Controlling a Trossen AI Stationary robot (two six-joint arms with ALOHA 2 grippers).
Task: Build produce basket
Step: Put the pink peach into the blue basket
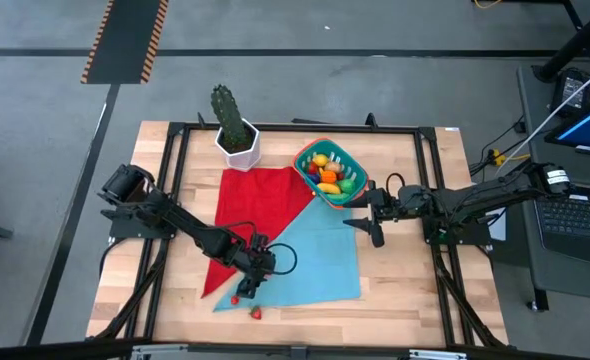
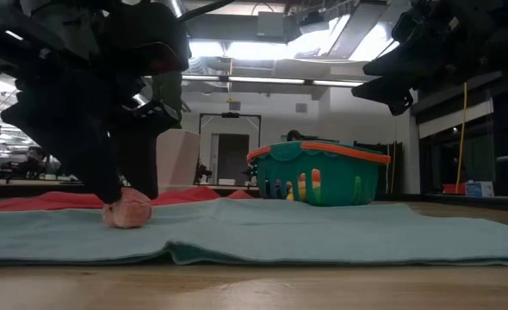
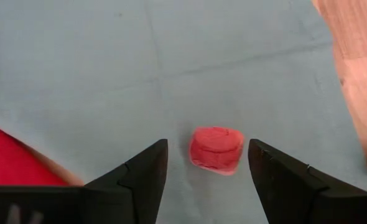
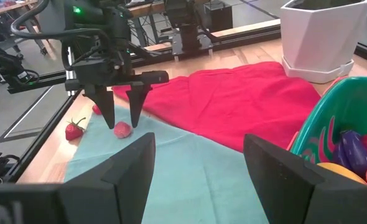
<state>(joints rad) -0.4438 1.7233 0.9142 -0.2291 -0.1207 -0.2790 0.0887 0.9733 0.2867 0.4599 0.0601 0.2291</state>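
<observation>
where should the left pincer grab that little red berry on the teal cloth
Across its middle, coming straight down from above. The red berry is squat and rounded, lying alone on the flat teal cloth, so its two sides are free. The left pincer already hangs over it, jaws open with one finger on each side and not touching it. Closing there looks like the safest hold.

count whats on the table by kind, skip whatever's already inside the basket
cloths: 2 (red cloth, blue cloth)
basket: 1
potted cactus: 1
loose red berries: 3 (berry on the blue cloth, berry at the cloth's edge, berry on the bare wood)
total: 7
</observation>
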